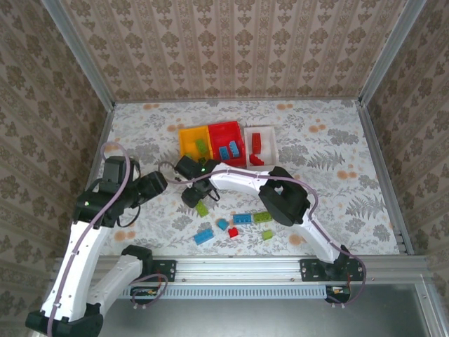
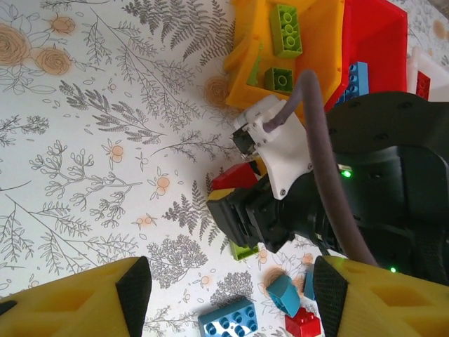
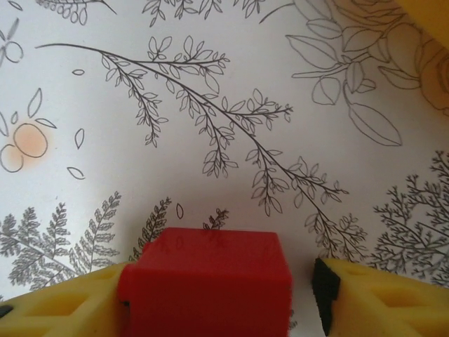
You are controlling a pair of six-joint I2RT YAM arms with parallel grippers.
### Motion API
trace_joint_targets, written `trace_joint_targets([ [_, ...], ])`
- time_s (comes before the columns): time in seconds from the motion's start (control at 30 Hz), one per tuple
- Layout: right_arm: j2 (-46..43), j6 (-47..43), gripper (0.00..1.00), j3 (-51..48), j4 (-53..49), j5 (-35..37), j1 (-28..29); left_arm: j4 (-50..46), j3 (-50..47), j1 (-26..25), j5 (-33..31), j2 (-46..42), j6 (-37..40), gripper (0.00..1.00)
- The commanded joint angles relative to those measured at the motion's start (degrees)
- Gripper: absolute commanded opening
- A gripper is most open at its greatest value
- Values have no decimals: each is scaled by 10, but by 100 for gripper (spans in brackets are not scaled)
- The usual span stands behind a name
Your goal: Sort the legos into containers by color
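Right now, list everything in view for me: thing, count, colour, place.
bins: 3, one yellow, one red, one white, in a row at the far middle
green bricks: 3, green, in the yellow bin
blue bricks: 2 seen, blue, in the red bin
red bricks: 2 seen, red, in the white bin
loose bricks: 7, three green, three blue, one red, on the table near the arms
red brick: 1, red, between the right end effector's fingers
table: 1, white floral cover, under everything
left end effector: 1, yellow fingers, open, empty
right end effector: 1, yellow fingers, open around the red brick
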Motion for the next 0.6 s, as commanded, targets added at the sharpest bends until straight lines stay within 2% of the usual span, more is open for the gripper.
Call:
trace_joint_targets([
  [0.0, 16, 4, 59, 30, -28, 3, 7, -18, 2, 5, 6, -12, 5, 66],
  [0.13, 8, 11, 46, 34, -27, 10, 7, -11, 1, 6, 8, -12, 4, 65],
  [0.2, -17, 12, 43, 25, -18, 26, 6, 1, -1, 6, 16, -10, 7, 65],
  [0.37, -131, 29, 42, -19, 2, 74, -16, 77, -16, 5, 91, 18, 13, 65],
  [0.57, -275, 67, 42, -153, 20, 95, -105, 191, -9, -25, 142, 107, 14, 64],
])
